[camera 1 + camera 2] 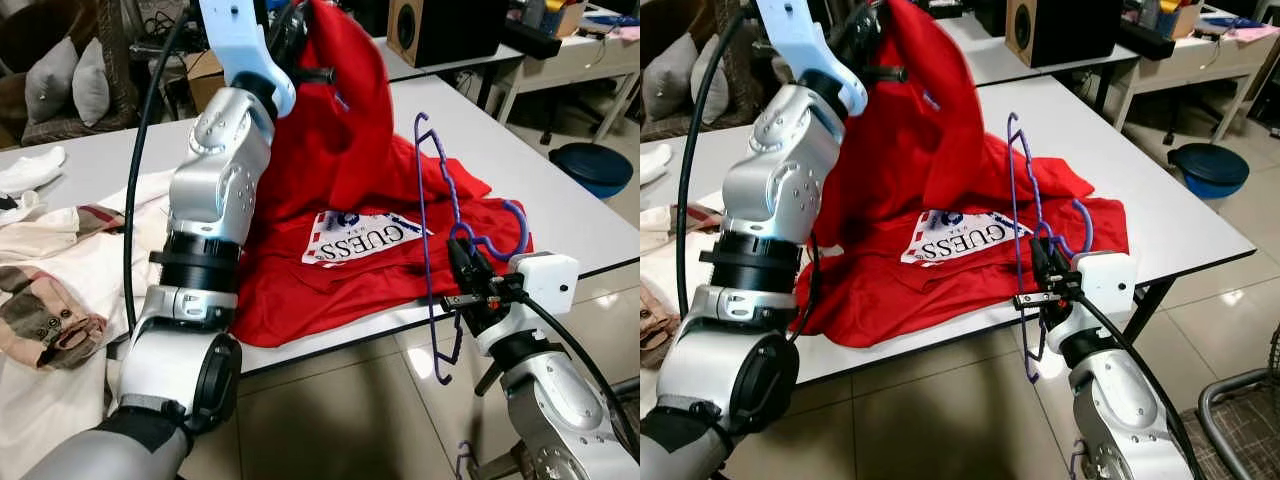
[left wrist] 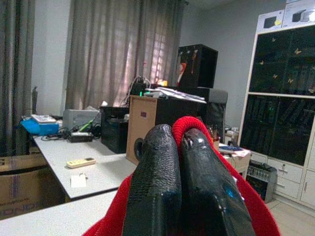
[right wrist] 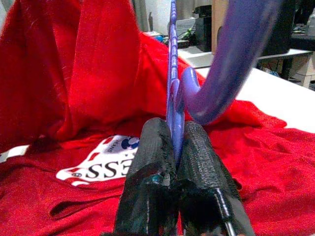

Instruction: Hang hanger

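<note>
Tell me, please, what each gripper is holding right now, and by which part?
The left gripper pinches a fold of the red cotton T-shirt, lifting it above the table. The right gripper clamps the purple plastic hanger on its bar, beside the hook.

White table [image 1: 560, 200] with a red shirt [image 1: 340, 270], beige plaid clothes [image 1: 50, 290] beside it

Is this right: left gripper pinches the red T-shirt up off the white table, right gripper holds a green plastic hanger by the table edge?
Not quite: the plastic hanger is purple, not green, as the right wrist view shows. The rest holds: the left gripper pinches the red T-shirt up off the white table, and the right gripper holds the hanger by the table edge.
</note>
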Controlling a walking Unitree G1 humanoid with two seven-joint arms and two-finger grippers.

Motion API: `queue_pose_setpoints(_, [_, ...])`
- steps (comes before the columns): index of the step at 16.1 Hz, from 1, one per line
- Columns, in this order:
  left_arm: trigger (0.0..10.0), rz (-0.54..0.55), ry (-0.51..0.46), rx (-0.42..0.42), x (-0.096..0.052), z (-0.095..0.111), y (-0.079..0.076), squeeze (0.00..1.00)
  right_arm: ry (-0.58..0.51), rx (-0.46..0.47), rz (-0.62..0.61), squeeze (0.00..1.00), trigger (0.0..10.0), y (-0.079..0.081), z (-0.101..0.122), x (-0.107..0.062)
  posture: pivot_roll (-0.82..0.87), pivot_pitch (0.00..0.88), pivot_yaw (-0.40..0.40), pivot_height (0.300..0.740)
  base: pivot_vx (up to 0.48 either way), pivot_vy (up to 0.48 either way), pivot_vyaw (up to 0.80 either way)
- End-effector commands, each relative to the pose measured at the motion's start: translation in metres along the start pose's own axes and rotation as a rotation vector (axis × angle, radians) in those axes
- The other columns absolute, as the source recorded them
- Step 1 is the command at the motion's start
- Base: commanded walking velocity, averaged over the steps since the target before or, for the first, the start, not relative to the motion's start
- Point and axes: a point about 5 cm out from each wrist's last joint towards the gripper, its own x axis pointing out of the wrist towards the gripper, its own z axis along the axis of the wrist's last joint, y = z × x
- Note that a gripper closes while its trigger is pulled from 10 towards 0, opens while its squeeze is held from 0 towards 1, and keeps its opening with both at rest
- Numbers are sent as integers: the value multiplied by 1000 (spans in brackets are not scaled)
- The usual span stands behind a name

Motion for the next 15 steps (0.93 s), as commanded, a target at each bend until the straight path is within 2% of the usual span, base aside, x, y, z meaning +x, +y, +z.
queue_pose_setpoints(1, [10000, -17, -94, -2, 7, 30, 2, 0, -18, 0, -3, 0, 10000, 1, 2, 1, -30, 0, 115, 740, -251, 0, 0])
queue_pose_setpoints(2, [10000, -35, -181, -18, 15, 56, -1, 0, -24, 0, -4, 0, 10000, 1, 2, 1, -29, 0, 114, 740, -255, 0, 0])
queue_pose_setpoints(3, [10000, -62, -303, -19, 19, 94, -6, 0, -31, -5, -1, 0, 10000, 1, 4, 2, -28, 0, 113, 740, -251, 0, 0])
queue_pose_setpoints(5, [10000, -145, -534, -64, 12, 162, -19, 0, -45, -10, 4, 0, 10000, 1, 6, 3, -21, 0, 110, 740, -249, 0, 0])
queue_pose_setpoints(6, [10000, -163, -563, -69, 10, 171, -21, 0, -46, -10, 4, 0, 10000, 1, 6, 3, -19, 0, 109, 740, -247, 0, 0])
queue_pose_setpoints(7, [10000, -190, -552, -51, 7, 172, -22, 0, -46, -11, 6, 0, 10000, 1, 5, 3, -17, 0, 109, 740, 0, 0, 0])
queue_pose_setpoints(8, [10000, -180, -434, -3, 6, 140, -16, 0, -45, -11, 14, 0, 10000, 2, 4, 4, -17, 0, 108, 740, 0, 0, 0])
queue_pose_setpoints(9, [10000, -155, -294, 26, -1, 99, -7, 0, -44, -17, 24, 0, 10000, 4, 4, 5, -26, 0, 108, 740, 0, 0, 0])
queue_pose_setpoints(10, [10000, -137, -227, 44, -9, 79, -1, 0, -44, -18, 27, 0, 10000, 4, 5, 5, -26, 0, 107, 740, 0, 0, 0])
queue_pose_setpoints(11, [10000, -125, -185, 50, -15, 68, 3, 0, -44, -18, 26, 0, 10000, 3, 5, 4, -26, 0, 105, 740, 0, 0, 0])
queue_pose_setpoints(12, [10000, -100, -112, 60, -27, 49, 10, 0, -44, -19, 25, 0, 10000, 2, 6, 3, -22, 0, 100, 740, 0, 0, 0])
queue_pose_setpoints(13, [10000, -72, -14, 86, -46, 25, 18, 0, -40, -20, 21, 0, 10000, 1, 5, 1, -20, 0, 95, 740, 0, 0, 0])
queue_pose_setpoints(15, [10000, -56, 94, 107, -76, -2, 22, 0, -37, -21, 20, 0, 10000, -2, 6, -1, -14, 0, 85, 740, 0, 0, 0])
